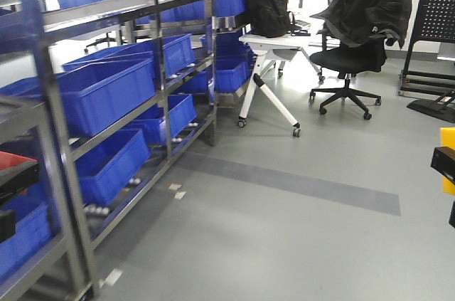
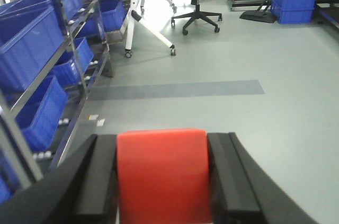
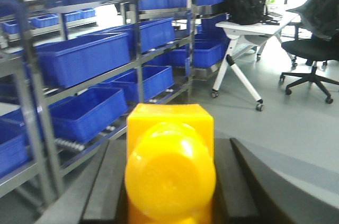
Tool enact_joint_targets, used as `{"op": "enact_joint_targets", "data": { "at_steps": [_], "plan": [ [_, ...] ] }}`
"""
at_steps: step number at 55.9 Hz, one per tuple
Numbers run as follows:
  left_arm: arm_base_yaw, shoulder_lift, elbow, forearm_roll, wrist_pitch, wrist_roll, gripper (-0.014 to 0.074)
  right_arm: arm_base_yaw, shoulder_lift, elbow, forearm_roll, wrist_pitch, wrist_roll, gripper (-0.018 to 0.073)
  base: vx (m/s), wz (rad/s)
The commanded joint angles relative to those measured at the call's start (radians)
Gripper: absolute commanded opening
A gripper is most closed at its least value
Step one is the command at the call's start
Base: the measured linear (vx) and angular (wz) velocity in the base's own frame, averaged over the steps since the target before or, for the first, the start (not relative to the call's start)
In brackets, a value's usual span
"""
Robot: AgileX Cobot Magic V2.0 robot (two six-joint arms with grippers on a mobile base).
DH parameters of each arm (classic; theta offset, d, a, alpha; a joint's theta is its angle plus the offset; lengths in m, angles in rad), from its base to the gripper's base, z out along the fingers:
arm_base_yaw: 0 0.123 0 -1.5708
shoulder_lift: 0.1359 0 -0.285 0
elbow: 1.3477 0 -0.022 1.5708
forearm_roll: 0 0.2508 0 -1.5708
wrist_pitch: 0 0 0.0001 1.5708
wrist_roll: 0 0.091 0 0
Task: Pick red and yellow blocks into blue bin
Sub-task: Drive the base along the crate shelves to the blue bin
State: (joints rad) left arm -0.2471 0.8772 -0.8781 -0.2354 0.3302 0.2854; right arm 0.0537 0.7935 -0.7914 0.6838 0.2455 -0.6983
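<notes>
Between the left gripper [image 2: 161, 192] fingers [image 2: 98, 181]: red cube [image 2: 161, 176], pinched on both side faces. Jaws are spread only to the cube's width, with no gap showing on either side. The cube sits square, not tilted, top face towards the wrist camera. Right gripper [image 3: 169, 197] likewise: yellow brick [image 3: 169, 128] clamped between its two black fingers [image 3: 235, 187]. One round stud [image 3: 169, 173] points straight at the wrist camera; a second one is not clear. Both blocks hang over the grey floor [image 1: 284, 244], touching nothing but the fingers. The front view catches only slivers: red and black at the left edge, yellow and black at the right edge, well apart. On the left of the scene stands a steel shelving rack [image 1: 165, 66] loaded with blue crates [image 1: 106, 91] on several levels. Which of them, if any, is the target bin I cannot tell. Further back is a white folding table [image 1: 274, 41] with a black backpack [image 1: 266, 6] on it. A black office chair [image 1: 348, 59] stands just beside the table, with a dark jacket [image 1: 370, 2] draped over its back. A darker grey strip [image 1: 298, 183] crosses the floor between the rack and the chair.
</notes>
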Motion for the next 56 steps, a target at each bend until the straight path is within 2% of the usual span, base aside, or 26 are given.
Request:
{"op": "enact_joint_targets", "data": {
  "at_steps": [1,27,56],
  "plan": [
    [0.000,-0.009,-0.027,-0.013,-0.087,-0.009,0.0002,-0.004,-0.008,-0.031,0.009,-0.064,-0.006,-0.0011,0.65,-0.14],
    [0.000,-0.009,-0.027,-0.013,-0.085,-0.009,0.0002,-0.004,-0.008,-0.031,0.009,-0.064,-0.006,-0.0011,0.63,0.18],
    [0.000,-0.008,-0.027,-0.013,-0.086,-0.009,0.0002,-0.004,-0.008,-0.031,0.009,-0.065,-0.006,-0.0011,0.50,0.58]
  ]
}}
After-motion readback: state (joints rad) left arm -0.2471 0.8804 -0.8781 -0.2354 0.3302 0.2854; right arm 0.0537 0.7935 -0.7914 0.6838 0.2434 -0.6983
